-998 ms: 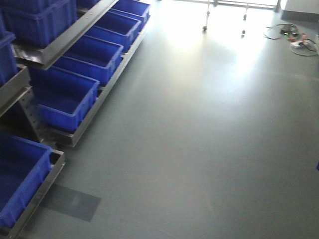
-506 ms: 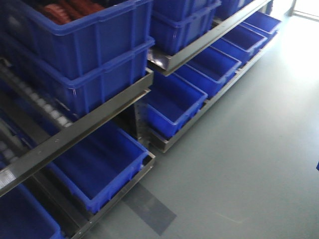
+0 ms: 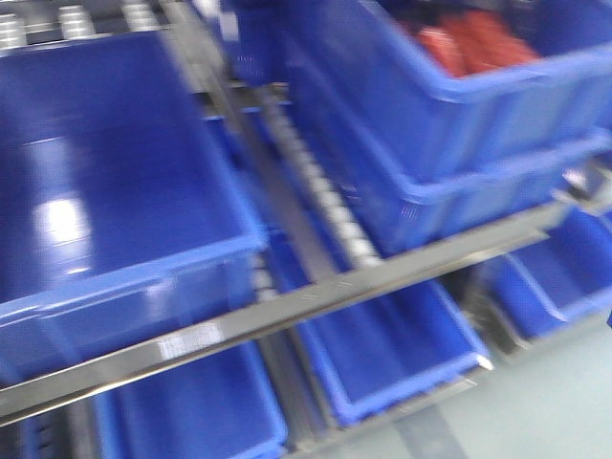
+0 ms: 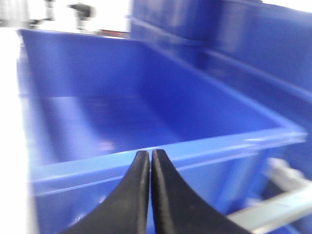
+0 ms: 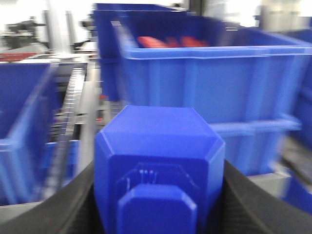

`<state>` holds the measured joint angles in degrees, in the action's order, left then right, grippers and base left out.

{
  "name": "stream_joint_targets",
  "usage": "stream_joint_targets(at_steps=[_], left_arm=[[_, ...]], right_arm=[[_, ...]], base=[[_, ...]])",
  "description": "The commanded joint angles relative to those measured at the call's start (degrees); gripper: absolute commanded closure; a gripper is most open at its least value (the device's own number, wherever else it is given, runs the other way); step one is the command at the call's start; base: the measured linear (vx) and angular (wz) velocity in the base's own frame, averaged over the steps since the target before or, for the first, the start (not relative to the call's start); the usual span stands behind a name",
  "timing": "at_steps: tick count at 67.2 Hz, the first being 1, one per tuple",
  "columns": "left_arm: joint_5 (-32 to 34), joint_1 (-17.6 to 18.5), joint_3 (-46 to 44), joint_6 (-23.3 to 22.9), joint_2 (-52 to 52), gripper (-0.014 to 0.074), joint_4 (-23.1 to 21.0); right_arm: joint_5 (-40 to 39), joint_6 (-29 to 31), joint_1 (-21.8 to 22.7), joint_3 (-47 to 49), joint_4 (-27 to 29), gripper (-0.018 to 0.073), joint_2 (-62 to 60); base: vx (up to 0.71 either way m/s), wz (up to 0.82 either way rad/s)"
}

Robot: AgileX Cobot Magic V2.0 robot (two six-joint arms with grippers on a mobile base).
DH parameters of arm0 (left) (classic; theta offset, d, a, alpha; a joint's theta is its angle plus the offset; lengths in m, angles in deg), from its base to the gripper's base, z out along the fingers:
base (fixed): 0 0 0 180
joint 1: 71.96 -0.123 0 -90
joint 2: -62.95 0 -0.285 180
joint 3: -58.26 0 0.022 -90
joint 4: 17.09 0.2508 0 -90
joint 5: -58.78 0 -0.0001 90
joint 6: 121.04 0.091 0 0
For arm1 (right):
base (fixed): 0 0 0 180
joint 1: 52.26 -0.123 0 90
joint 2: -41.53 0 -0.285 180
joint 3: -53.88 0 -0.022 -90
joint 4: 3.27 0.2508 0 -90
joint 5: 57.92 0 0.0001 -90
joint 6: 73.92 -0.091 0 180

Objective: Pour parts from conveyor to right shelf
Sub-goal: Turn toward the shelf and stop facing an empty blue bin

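- While the right gripper pinches it from both sides, the blue block fills the middle of the right wrist view, with one black finger against its left flank and the other against its right.
- Its stud sticks out toward the camera from the lower part of the near face.
- Seen head-on, the block looks about as wide as it is tall (chamfered corners give it a six-sided outline), so I cannot tell its long axis.
- The block hangs in front of the steel rack, level with a stacked bin holding red items; it touches neither.
- To the left of the block, a strip of grey rollers runs away from the camera between that stack and another blue bin.
- The left gripper has its jaws pressed together, tip to tip, with nothing between them.
- Those tips sit just at the near rim of a deep blue bin whose inside shows only bare plastic.
- From the front camera (heavily blurred) the rack's rail crosses diagonally, with a large bare bin upper left, the red-filled bin upper right, and lower bins beneath the rail.
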<state>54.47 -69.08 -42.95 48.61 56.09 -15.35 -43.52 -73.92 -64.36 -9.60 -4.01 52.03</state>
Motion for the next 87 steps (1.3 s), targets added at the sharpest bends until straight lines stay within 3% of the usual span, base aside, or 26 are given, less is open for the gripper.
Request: stream_joint_targets(at_steps=[1, 33, 87], left_arm=[[4.31, 0.16, 1.23, -0.25, 0.40, 0.0603, -0.49], [4.31, 0.16, 1.23, -0.25, 0.40, 0.0603, -0.49], [4.31, 0.16, 1.23, -0.25, 0.40, 0.0603, -0.49]], right_arm=[[-4.74, 0.50, 0.02, 1.62, -0.13, 0.0564, 0.82], [-4.74, 0.50, 0.02, 1.62, -0.13, 0.0564, 0.82], [-4.74, 0.50, 0.02, 1.62, -0.13, 0.0564, 0.82]], base=[[0.09, 0.89], [0.08, 0.68], [0.18, 0.02]])
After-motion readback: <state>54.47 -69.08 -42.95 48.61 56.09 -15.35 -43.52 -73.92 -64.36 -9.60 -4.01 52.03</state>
